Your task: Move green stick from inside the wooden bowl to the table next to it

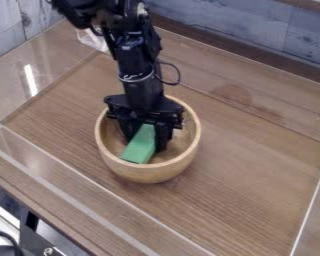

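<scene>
Green stick (140, 148): lies tilted inside the wooden bowl (179, 158), its upper end up between the claw's fingers, its lower end resting toward the bowl's near-left wall. You have not got it out yet.

Wooden bowl: sits near the middle of the table (256, 170), a little toward the near-left acrylic wall. Bare tabletop lies open to its right and behind it, which is where you would judge the stick could go.

Claw (148, 128): clenched on the green stick's upper end, the dark fingers reaching down below the bowl's rim. The grip at one end, not the middle, likely follows from how the stick leans against the curved inside, with only that end standing free.

Arm pose: you see the black arm come in from the table's far-left corner and drop almost straight down into the bowl, wrist vertical, cables trailing off its right side. The claw's body hides the far inner wall of the bowl.

Stage, as a judgement: grasp made, lift to come. A straight rise clear of the rim looks needed before any sideways move, or the stick's low end may catch the wall and tip the bowl.
</scene>
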You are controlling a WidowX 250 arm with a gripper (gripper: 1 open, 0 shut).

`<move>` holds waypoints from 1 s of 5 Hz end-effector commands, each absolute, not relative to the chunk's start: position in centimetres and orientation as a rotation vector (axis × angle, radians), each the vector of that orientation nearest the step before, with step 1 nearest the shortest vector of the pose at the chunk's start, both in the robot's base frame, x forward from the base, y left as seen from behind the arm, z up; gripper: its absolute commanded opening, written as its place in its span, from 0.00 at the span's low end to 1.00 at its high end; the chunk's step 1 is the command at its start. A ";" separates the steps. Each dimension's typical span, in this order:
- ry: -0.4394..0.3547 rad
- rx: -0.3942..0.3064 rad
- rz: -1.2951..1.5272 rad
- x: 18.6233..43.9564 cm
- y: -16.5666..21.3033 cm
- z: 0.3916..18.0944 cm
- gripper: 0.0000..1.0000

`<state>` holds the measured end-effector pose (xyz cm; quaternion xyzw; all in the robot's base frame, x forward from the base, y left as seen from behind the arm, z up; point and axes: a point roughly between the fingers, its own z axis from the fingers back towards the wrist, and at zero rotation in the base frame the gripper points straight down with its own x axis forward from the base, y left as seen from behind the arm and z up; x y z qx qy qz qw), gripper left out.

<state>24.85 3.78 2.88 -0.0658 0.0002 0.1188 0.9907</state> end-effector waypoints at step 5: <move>-0.122 -0.174 0.285 27.1 5.7 8.9 0.00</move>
